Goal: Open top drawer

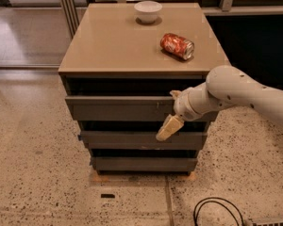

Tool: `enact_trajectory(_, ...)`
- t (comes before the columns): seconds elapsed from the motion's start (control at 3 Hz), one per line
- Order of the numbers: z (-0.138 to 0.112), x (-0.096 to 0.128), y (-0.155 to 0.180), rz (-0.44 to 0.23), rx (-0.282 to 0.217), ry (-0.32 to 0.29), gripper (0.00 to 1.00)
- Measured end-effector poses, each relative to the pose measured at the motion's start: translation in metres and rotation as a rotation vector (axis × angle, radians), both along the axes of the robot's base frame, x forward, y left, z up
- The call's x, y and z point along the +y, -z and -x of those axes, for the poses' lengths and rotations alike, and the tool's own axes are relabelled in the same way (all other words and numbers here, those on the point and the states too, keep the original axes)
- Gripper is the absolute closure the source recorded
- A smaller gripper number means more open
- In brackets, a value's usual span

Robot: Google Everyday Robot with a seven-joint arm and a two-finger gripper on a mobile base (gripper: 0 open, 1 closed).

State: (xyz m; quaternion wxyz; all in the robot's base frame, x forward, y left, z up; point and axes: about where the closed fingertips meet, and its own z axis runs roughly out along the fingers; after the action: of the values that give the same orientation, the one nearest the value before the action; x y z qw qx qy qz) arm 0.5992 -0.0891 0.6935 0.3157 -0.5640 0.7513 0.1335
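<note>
The top drawer (118,109) is the widest dark grey-brown front, just under the tan cabinet top (118,46). It stands out a little from the cabinet, with a dark gap above it. My gripper (171,115) is at the right part of this drawer front, at its upper edge, with a pale tip hanging down over the gap below. My white arm (245,95) reaches in from the right.
Two slimmer grey drawer fronts sit below, the middle one (132,139) and the bottom one (141,164). A white bowl (148,10) and a red can (177,46) lying on its side are on the cabinet top. A black cable (217,211) lies on the speckled floor.
</note>
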Motion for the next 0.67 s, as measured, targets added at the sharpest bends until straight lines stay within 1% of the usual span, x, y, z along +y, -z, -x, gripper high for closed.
enact_trajectory(0.33, 0.000, 0.000, 0.000, 0.000, 0.000, 0.000, 0.00)
enact_trajectory(0.67, -0.040, 0.018, 0.018, 0.027, 0.029, -0.030, 0.00)
